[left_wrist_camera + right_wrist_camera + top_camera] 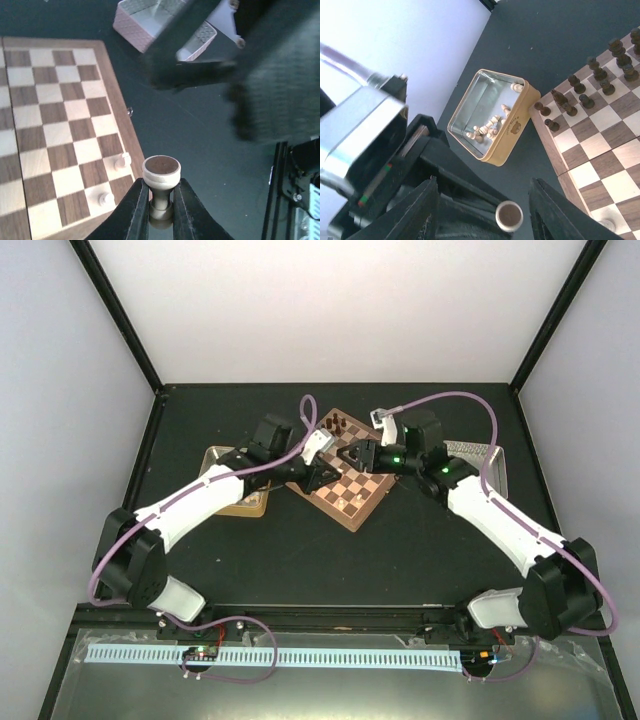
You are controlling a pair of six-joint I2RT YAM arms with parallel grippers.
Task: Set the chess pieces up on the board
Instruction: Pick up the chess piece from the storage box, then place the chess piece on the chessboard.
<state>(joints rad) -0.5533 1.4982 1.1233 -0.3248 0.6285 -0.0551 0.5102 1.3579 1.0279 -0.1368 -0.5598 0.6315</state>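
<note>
My left gripper (161,192) is shut on a pale chess piece (161,171), held by its stem with its brown felt base facing the camera, just off the board's (55,125) rim. Two pale pieces (122,161) stand on the board near its corner. My right gripper (485,200) is open, and the same pale piece (509,215) sits between its fingers (427,212) without touching them. Dark pieces (592,80) stand in rows on the board (615,150). From above, both grippers, left (322,476) and right (352,456), meet over the board (365,495).
A tan tin (517,127) with several loose pale pieces (487,131) lies left of the board, also seen in the top view as the tan tin (235,502). A white woven-look basket (482,455) sits to the right of the board, behind my right arm.
</note>
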